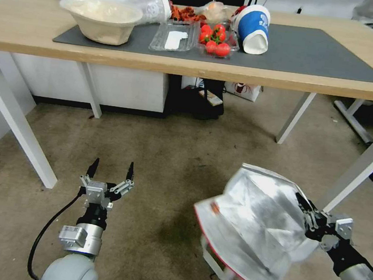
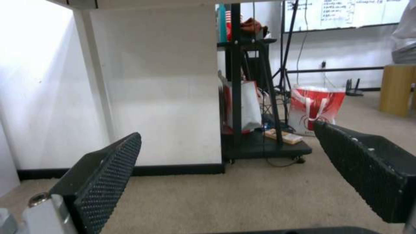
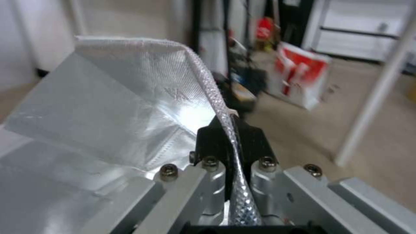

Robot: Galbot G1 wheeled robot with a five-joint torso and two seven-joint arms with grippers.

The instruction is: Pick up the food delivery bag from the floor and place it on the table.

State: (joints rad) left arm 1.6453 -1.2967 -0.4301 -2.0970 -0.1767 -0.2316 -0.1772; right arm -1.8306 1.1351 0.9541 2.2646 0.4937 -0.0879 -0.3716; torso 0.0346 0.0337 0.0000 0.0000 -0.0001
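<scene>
Head view: the food delivery bag [image 1: 255,226] hangs tilted above the floor [image 1: 171,156], low on the robot's right, its mouth turned toward the camera so the silver foil lining shows. A thin red trim is seen along the bottom edge, and motion blur softens the bag's outline. A white strap handle [image 1: 213,262] dangles beneath it. The right gripper [image 1: 303,207] holds the bag's rim at its right side; its fingertips are partly covered by foil. The left gripper [image 1: 111,169] hovers over the carpet on the left, fingers spread, touching nothing. Beyond them stands the desk [image 1: 18,35], light wood on white legs, its ends cut off by the picture's edges, bearing a dark grey mat [image 1: 318,51], two pale bowls [image 1: 101,18], a tray of tomatoes [image 1: 216,40] and a blue-and-white cup [image 1: 253,28] lying on its side.

Left wrist view: the left gripper [image 2: 225,162] has its two studded black fingers [image 2: 108,169] wide apart over brownish carpet [image 2: 242,198], facing a white panel [image 2: 164,84] and a black rack [image 2: 255,97].

Right wrist view: the right gripper [image 3: 228,130] has its black fingers [image 3: 208,139] pressed together on the bag's [image 3: 108,107] stitched rim. The room behind is blurred.
</scene>
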